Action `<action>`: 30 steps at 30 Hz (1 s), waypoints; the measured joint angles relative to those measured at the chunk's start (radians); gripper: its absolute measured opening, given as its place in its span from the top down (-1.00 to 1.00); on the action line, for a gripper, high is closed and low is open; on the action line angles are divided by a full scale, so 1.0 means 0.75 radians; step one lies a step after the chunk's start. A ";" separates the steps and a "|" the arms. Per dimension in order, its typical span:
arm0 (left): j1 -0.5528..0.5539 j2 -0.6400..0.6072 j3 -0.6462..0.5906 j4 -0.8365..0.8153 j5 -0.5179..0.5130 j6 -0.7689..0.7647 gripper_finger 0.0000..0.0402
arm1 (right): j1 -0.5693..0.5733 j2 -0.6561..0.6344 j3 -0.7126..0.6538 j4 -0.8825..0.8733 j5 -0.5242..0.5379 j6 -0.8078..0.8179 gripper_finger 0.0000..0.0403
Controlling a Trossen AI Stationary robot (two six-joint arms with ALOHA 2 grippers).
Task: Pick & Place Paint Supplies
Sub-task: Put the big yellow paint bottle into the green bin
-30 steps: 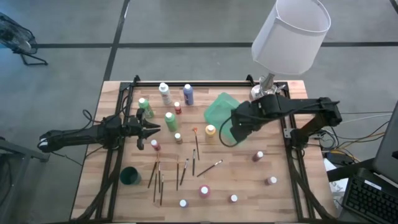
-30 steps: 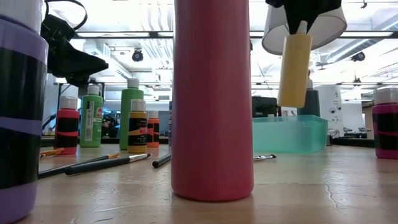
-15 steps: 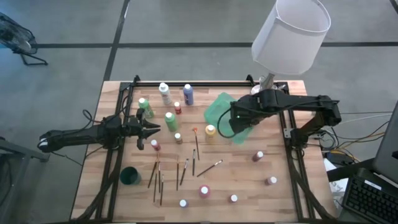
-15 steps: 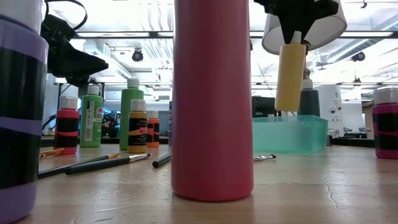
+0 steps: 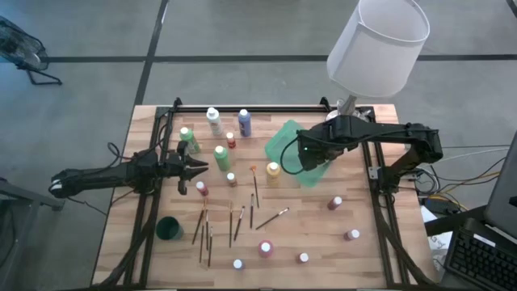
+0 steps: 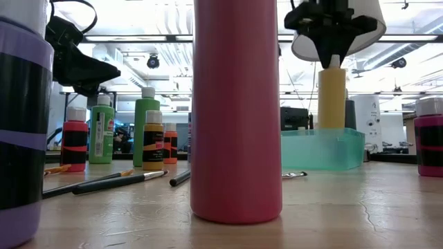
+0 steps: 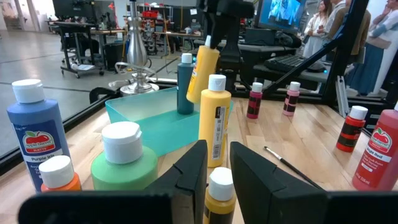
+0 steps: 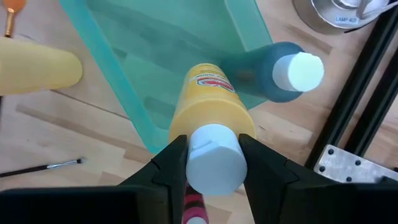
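Note:
My right gripper (image 5: 303, 153) is over the translucent green tray (image 5: 284, 136) and is shut on a yellow paint bottle (image 6: 332, 97). A dark teal bottle (image 8: 273, 65) stands in the tray beside it. My left gripper (image 5: 198, 167) hovers open at the table's left, among the bottles. Its fingers (image 7: 193, 168) touch nothing, and a small yellow bottle (image 7: 219, 186) stands just ahead of them. A taller yellow bottle (image 5: 273, 170) stands next to the tray. Green, blue, white and red bottles stand near the far left. Several brushes (image 5: 230, 222) lie near the front. My right gripper pinches the yellow bottle's white cap (image 8: 214, 167) between its two fingers, coming from above and pointing down. The bottle hangs below the fingers, nearly upright, with its lower end behind the tray's wall (image 6: 315, 149). I cannot tell whether it stands on the tray's floor.
A lamp (image 5: 378, 44) with a white shade stands at the far right corner, its base just beyond the tray. A dark green cup (image 5: 169, 229) sits near the front left. Pink, red and white-capped bottles (image 5: 265, 248) are scattered along the front and right.
My right gripper has carried the yellow bottle from beside the tray toward the far edge, over the tray, and then down. The bottle hung tilted and clear above the tray's rim before. Now it hangs nearly upright with its lower end inside the tray.

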 joint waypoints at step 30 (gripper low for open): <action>0.000 0.000 -0.001 -0.002 0.000 0.000 0.62 | -0.174 -0.295 -0.511 0.373 -0.124 -0.022 0.43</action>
